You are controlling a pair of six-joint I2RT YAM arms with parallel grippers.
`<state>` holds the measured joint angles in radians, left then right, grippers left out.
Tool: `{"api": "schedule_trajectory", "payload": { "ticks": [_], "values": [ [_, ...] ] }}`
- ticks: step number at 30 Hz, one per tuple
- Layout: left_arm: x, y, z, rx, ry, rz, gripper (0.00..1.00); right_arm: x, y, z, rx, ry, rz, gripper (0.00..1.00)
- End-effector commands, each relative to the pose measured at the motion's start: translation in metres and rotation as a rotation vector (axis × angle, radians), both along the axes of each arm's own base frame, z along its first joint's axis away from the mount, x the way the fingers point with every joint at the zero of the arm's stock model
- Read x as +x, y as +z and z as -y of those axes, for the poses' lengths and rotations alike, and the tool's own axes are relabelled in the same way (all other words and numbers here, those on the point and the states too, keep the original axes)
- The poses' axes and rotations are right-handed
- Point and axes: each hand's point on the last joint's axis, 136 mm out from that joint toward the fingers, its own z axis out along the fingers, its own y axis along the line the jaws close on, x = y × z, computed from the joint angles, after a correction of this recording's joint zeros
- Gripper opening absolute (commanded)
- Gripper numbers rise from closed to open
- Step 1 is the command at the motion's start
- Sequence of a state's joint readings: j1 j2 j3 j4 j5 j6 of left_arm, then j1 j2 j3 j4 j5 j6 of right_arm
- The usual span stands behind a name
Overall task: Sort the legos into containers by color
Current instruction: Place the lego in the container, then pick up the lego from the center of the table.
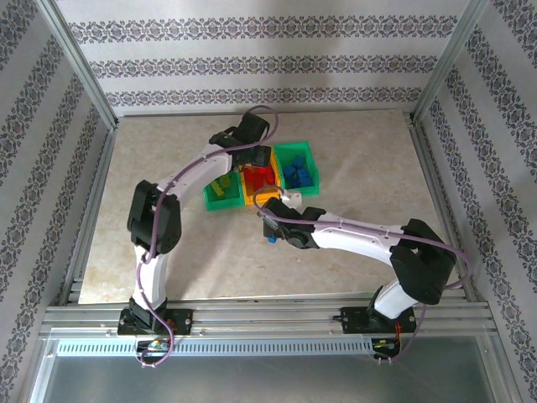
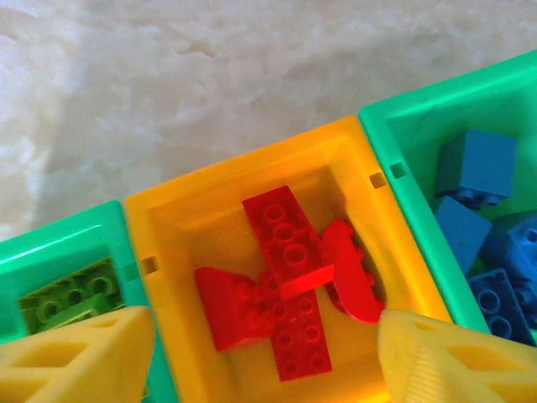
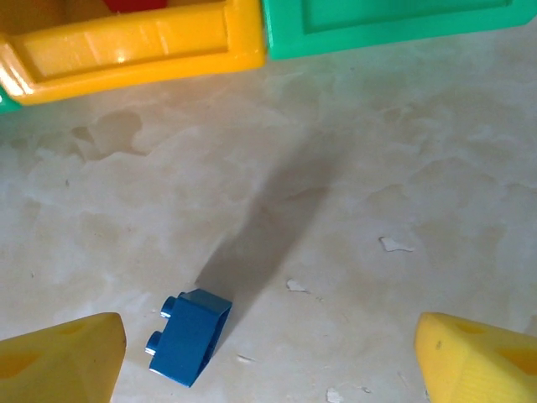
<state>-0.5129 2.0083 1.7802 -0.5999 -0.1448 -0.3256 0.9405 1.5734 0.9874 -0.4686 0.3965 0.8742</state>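
Observation:
The containers stand in a row: a green bin (image 1: 220, 195), an orange bin (image 1: 252, 195) and a second green bin (image 1: 298, 153). My left gripper (image 2: 264, 365) hangs open over the orange bin (image 2: 252, 159), where red legos (image 2: 289, 277) lie in a pile, none held. Yellow-green legos (image 2: 71, 294) fill the left bin, blue legos (image 2: 487, 252) the right one. A single blue lego (image 3: 189, 336) lies on its side on the table in front of the bins. My right gripper (image 3: 268, 365) is open above it, the brick close to the left finger (image 3: 59, 361).
The marble-look tabletop (image 1: 377, 168) is bare around the bins. Aluminium frame rails (image 1: 92, 193) and patterned walls border it on three sides. In the right wrist view, the orange bin's wall (image 3: 134, 46) and the green bin's wall (image 3: 386, 21) lie just beyond the blue brick.

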Motion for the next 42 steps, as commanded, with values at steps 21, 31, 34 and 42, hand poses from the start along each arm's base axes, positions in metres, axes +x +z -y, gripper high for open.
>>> {"api": "schedule_trajectory", "payload": {
  "ticks": [21,31,34,42],
  "values": [
    [-0.08,0.064,-0.191,-0.106,0.465,0.316,1.0,-0.011,-0.047,-0.047,0.027,0.024,-0.184,0.77],
    [-0.115,0.072,-0.227,-0.093,0.559,0.426,1.0,-0.008,-0.057,-0.048,-0.015,0.014,-0.218,0.76],
    [-0.122,0.07,-0.233,-0.08,0.579,0.433,1.0,-0.008,-0.058,-0.047,-0.021,0.011,-0.226,0.76],
    [-0.137,0.063,-0.245,-0.055,0.619,0.445,1.0,-0.006,-0.063,-0.046,-0.021,0.0,-0.249,0.75]
  ]
}}
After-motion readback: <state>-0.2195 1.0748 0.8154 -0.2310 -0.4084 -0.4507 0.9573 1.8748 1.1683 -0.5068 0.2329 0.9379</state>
